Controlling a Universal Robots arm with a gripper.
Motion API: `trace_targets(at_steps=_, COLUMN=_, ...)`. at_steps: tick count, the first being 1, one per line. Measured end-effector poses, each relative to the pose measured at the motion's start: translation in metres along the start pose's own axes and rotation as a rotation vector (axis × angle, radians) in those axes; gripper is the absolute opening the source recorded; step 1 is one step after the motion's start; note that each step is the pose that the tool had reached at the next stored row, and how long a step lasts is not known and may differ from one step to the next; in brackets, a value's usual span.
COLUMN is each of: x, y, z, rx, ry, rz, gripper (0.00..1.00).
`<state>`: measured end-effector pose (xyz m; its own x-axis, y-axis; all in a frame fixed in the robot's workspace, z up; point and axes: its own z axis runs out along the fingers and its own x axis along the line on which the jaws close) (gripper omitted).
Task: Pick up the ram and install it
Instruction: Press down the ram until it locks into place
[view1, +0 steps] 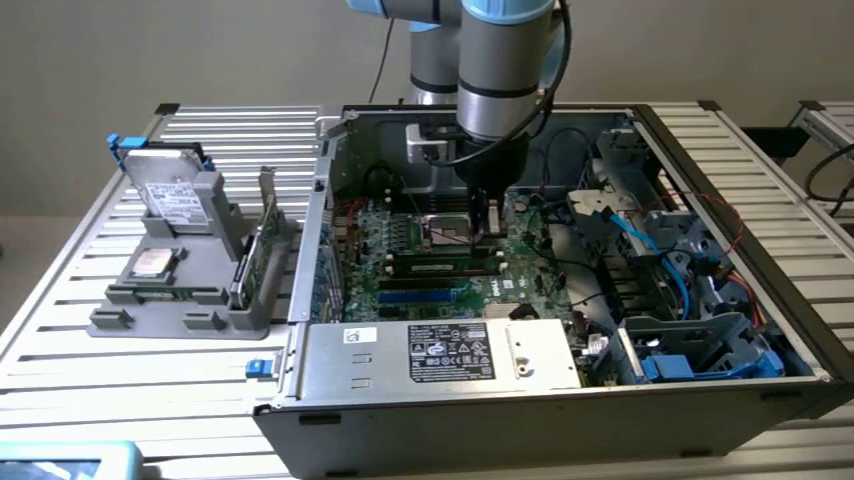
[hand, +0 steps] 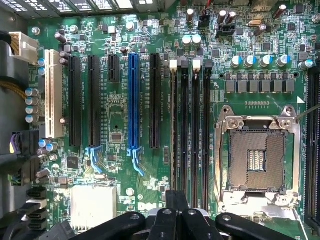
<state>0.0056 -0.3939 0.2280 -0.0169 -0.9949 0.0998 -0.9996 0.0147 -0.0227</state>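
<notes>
The ram (hand: 173, 130) stands on edge in the memory slot nearest the black expansion slots, seen from above as a thin strip. In the exterior view the ram (view1: 434, 267) sits upright on the motherboard (view1: 400, 240), with a white label on its side. My gripper (view1: 490, 228) reaches down into the open computer case, just above the board beside the CPU socket (view1: 447, 228). In the wrist view my gripper (hand: 176, 202) is shut, its black fingers over one end of the ram. I cannot tell whether they touch it.
Three empty black memory slots (hand: 196, 135) lie between the ram and the CPU socket (hand: 257, 160). The power supply (view1: 441, 352), drive cages and blue cables (view1: 641, 240) crowd the case. A grey fixture (view1: 180, 300) outside the case holds a hard drive (view1: 171, 190) and a green card (view1: 267, 235).
</notes>
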Motion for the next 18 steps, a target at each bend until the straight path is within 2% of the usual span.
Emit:
trace_targets(at_steps=12, x=0.000, y=0.0016, z=0.0027, rx=0.0003, ry=-0.0021, rz=0.000, gripper=0.11)
trace_targets(at_steps=15, x=0.000, y=0.0078, z=-0.0017, rx=0.0005, ry=-0.0025, rz=0.000, gripper=0.11)
trace_targets(at_steps=18, x=0.000, y=0.0197, z=-0.0038, rx=0.0004, ry=-0.0023, rz=0.000, gripper=0.11)
